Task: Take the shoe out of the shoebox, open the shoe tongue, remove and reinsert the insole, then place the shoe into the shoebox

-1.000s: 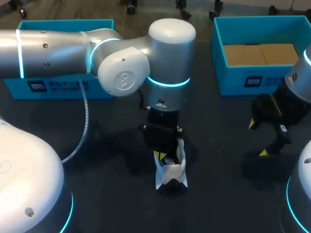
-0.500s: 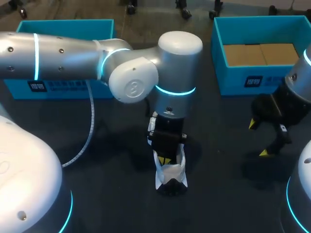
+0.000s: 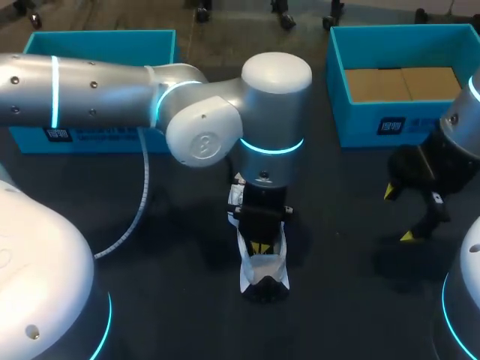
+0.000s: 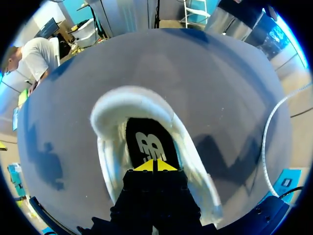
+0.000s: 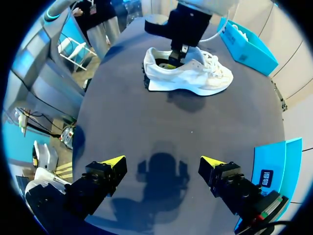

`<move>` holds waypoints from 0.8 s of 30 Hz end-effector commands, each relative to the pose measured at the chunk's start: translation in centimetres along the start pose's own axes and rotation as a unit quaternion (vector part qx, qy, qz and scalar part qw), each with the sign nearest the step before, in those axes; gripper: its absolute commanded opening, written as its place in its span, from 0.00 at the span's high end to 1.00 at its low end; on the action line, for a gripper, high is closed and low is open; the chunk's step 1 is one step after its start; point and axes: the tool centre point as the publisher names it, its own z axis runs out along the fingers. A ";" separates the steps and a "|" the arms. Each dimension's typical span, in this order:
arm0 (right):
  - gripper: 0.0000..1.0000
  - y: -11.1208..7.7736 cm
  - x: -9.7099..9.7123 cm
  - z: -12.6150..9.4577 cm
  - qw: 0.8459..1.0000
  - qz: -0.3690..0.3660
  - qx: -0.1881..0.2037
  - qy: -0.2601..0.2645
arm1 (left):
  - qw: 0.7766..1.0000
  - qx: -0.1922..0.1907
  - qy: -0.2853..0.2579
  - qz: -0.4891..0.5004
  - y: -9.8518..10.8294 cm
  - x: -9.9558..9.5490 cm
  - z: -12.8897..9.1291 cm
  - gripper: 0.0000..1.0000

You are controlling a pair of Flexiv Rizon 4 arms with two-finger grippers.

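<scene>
One white shoe (image 3: 264,270) stands on the dark table (image 3: 180,247) with the left gripper (image 4: 155,165), tips pressed together, down inside its opening over the insole (image 4: 146,139), while the right gripper (image 5: 162,161) hangs spread above bare tabletop well to the side, and two blue boxes (image 3: 90,41) (image 3: 405,34) line the far edge beyond both.

right gripper (image 5: 162,161): fingers spread wide above tabletop (image 5: 146,122) | white shoe (image 5: 190,73): standing well ahead | left gripper (image 5: 175,55): tips down inside shoe's opening
</scene>
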 end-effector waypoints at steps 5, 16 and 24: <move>0.00 0.0 0.0 0.1 1.000 0.000 0.001 -0.001 | 0.999 -0.045 -0.015 -0.015 -0.8 1.5 -2.0 1.00; 0.00 0.0 0.0 0.1 1.000 0.000 0.001 -0.001 | 0.998 -0.055 0.020 -0.023 0.0 0.5 -0.4 1.00; 0.00 0.0 0.0 0.1 1.000 0.000 0.001 -0.001 | 0.995 -0.060 0.072 -0.036 1.0 0.8 1.3 1.00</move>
